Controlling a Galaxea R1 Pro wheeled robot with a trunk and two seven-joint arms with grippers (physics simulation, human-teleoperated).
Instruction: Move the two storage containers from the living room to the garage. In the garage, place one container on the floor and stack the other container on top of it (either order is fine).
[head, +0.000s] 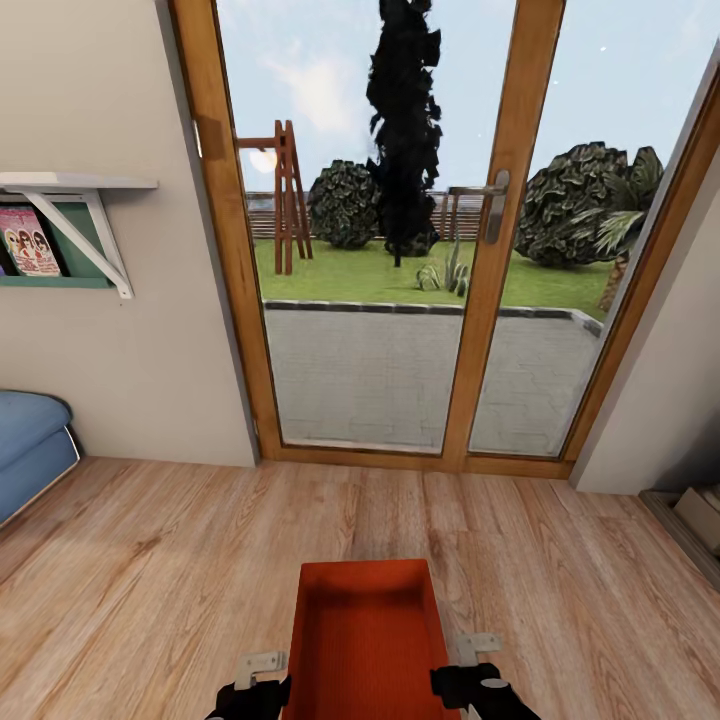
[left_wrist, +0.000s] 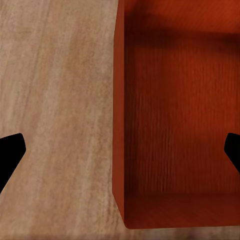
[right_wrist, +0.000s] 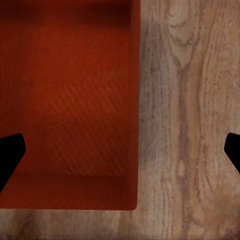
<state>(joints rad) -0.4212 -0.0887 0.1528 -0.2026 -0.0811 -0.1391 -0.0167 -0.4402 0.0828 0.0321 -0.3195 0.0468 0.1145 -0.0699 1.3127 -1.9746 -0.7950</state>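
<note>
One orange-red, open-topped, finely ribbed storage container (head: 366, 640) over wood plank floor (head: 150, 560).

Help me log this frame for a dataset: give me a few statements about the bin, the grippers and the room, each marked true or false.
1. The storage container is orange-red and open-topped. True.
2. The left gripper straddles the container's side wall, one fingertip on each side. True.
3. The floor under the container is dark grey concrete. False: it is light wood planks.
4. The glass door ahead looks onto a garden. True.
5. A second container is stacked inside this one. False: its inside is empty.
6. The right gripper is clamped shut. False: its fingertips stand wide apart.
</note>
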